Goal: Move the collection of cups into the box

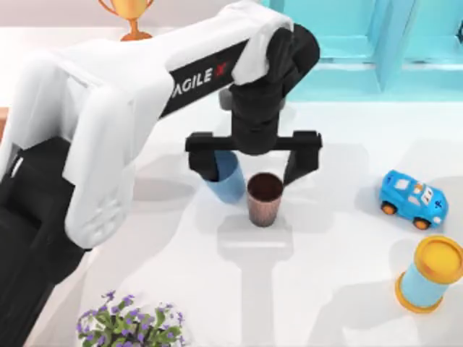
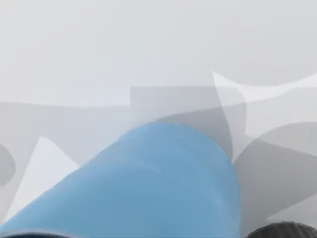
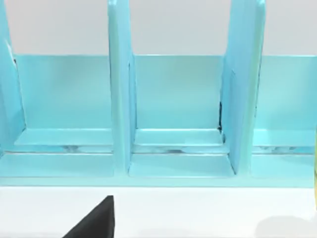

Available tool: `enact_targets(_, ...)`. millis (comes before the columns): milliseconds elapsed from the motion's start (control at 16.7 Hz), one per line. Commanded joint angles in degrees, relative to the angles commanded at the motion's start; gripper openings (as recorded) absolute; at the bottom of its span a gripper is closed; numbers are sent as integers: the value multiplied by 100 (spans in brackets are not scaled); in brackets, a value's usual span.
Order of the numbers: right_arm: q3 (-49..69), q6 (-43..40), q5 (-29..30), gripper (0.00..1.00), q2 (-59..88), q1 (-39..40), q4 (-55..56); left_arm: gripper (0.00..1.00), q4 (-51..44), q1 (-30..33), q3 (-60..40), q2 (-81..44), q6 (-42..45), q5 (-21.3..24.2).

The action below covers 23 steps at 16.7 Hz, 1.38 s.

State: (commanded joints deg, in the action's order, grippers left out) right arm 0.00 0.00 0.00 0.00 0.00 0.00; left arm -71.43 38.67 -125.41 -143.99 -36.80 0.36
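Left claw [image 1: 253, 160] over blue cup [image 1: 230, 181], brown cup [image 1: 264, 199] beside

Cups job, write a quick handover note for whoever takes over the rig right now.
Left end effector: open, low over the middle of the table, one finger at the blue cup, the other beyond the brown cup; nothing gripped.
Right end effector: faces the cyan shelf; whether it is open or shut cannot be told.
Blue cup: tilted, touching the upright brown cup to its right.
Done: no cup moved to a box yet.
Left: grip each cup and carry it to the box.
Toy car and lidded blue cylinder on the right are not part of the job.
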Motion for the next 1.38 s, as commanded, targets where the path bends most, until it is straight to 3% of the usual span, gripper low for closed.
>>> enact_targets(720,0,0,0,100,0,0,0,2,0,0,0,0,0,0)
enact_targets(1380,0,0,0,100,0,0,0,0,-71,-80,47,94,61,-4)
